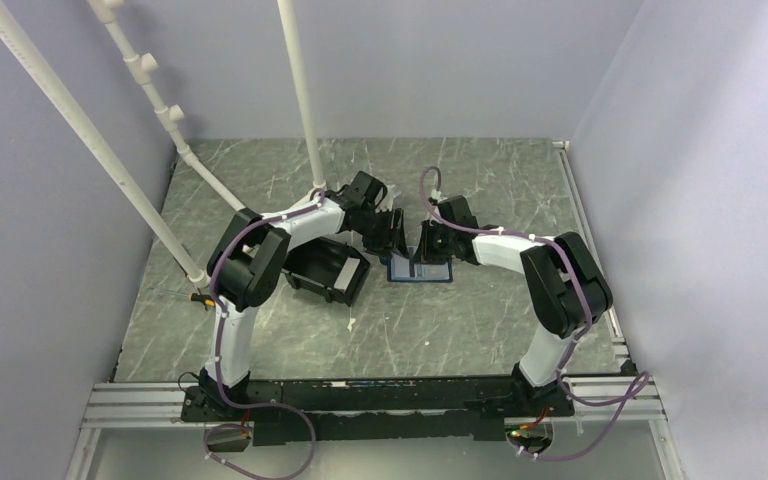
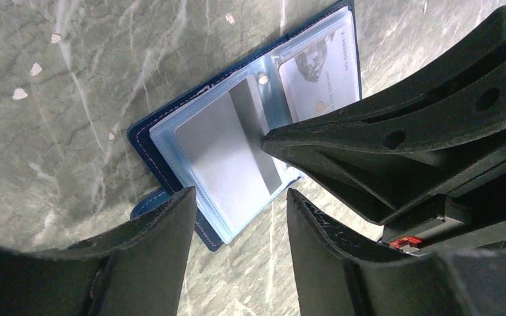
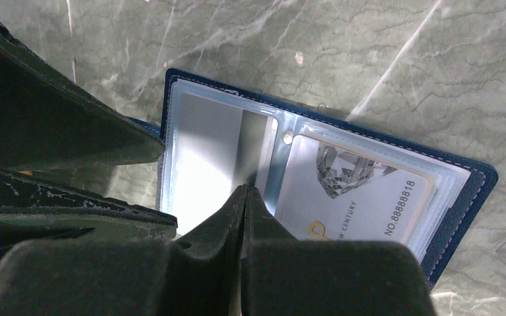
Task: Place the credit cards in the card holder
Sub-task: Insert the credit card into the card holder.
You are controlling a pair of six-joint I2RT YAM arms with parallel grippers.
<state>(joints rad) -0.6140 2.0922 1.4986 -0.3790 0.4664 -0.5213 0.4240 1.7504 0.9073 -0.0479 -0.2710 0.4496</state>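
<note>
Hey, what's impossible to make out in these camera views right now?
- Top view: card holder partly covered by both pincers; credit cards too small.
- Right wrist: right pincer hides the holder's near edge.
- Left wrist: left pincer covers part of the holder's lower edge.

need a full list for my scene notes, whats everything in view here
card holder: 1, navy blue with clear sleeves, lying open at mid table
pale card: 1, whitish with a diamond print, in one sleeve
grey card: 1, grey-white with a dark stripe, seemingly in the next sleeve
black bin: 1, black, on the table left of the card holder
white pipes: 3, white, rising from the table's far left
table: 1, grey-green marbled, under everything
left hand: 1, black, open, above the card holder's edge
right hand: 1, black, shut, tips down at the grey card's stripe
</note>
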